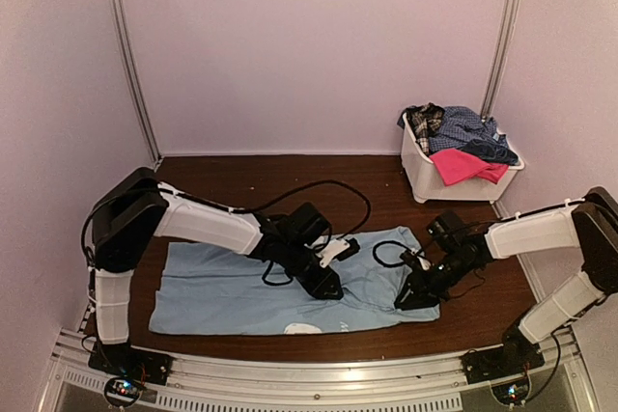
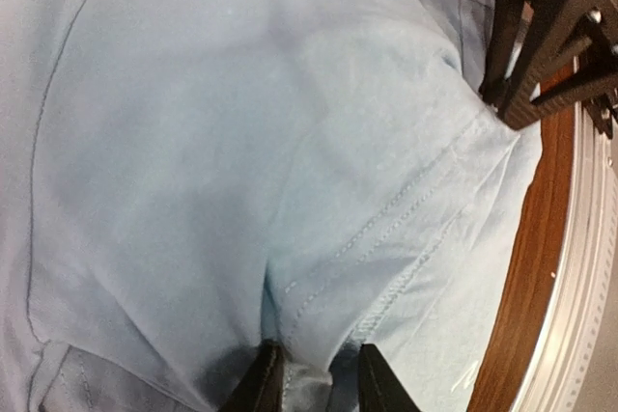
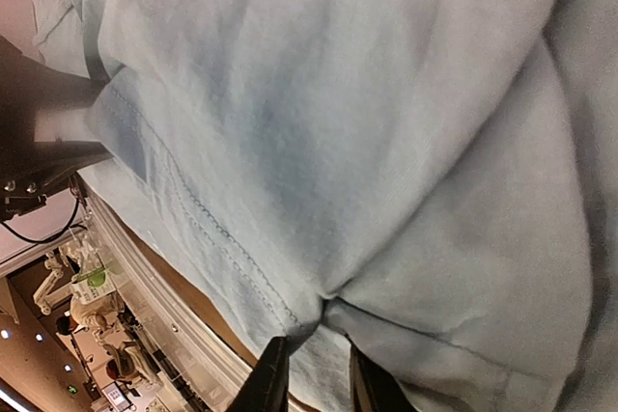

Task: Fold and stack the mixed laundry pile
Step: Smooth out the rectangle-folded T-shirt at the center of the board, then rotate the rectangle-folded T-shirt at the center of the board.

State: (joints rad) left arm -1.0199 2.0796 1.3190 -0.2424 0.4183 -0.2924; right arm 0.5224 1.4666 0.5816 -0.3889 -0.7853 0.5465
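A light blue T-shirt (image 1: 222, 287) lies spread flat on the dark wooden table (image 1: 241, 180), near the front edge. My left gripper (image 1: 328, 287) is down on its middle right part. In the left wrist view the left gripper (image 2: 315, 378) is part open around a pinched ridge of the T-shirt (image 2: 241, 142) beside a stitched hem. My right gripper (image 1: 410, 296) is at the shirt's right end. In the right wrist view the right gripper (image 3: 314, 378) grips a fold of the T-shirt (image 3: 338, 94) at a seam. The rest of the laundry pile (image 1: 463, 132) sits in a basket.
A white plastic basket (image 1: 454, 185) stands at the back right, holding a plaid piece (image 1: 423, 121), a blue check shirt (image 1: 462, 127), a navy piece (image 1: 492, 151) and a hot pink piece (image 1: 468, 166). Black cables (image 1: 338, 190) loop over the table behind the shirt. A metal rail (image 1: 319, 383) runs along the front.
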